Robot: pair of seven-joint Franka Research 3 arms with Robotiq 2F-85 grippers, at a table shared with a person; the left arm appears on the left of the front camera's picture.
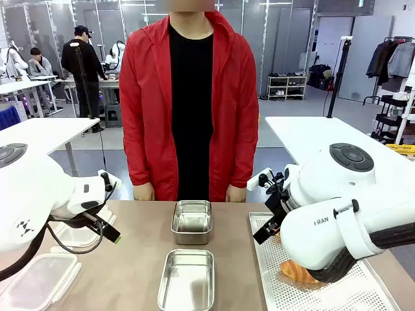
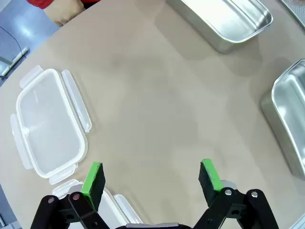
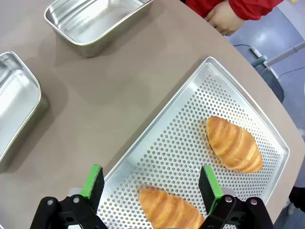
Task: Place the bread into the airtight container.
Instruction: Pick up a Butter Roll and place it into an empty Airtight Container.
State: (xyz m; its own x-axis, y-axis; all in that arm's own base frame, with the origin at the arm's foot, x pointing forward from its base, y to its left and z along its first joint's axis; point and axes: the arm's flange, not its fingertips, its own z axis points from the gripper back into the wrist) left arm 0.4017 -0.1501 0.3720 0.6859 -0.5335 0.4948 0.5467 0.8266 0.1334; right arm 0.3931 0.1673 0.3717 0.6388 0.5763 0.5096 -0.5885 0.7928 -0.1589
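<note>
Standing across the tabletop (image 1: 142, 259) in the front view, a person (image 1: 189, 103) faces two steel containers (image 1: 192, 223); bread (image 1: 297, 271) lies on the perforated tray (image 1: 324, 291) under the right arm.

In the left wrist view, the left claw (image 2: 152, 179) hangs wide open and empty over bare tabletop, with a plastic lid (image 2: 47, 124) to its left.

In the right wrist view, the right claw (image 3: 151, 180) is wide open and empty, with bread just below its fingers and a second bread (image 3: 233, 143) ahead to the right.

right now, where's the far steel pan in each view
front: far pan sits mid-table, just before the person.
left wrist: far pan is at the top right.
right wrist: far pan is at the top left.
shared landmark: near pan, bottom middle in front, right edge in left wrist, left edge in right wrist.
</note>
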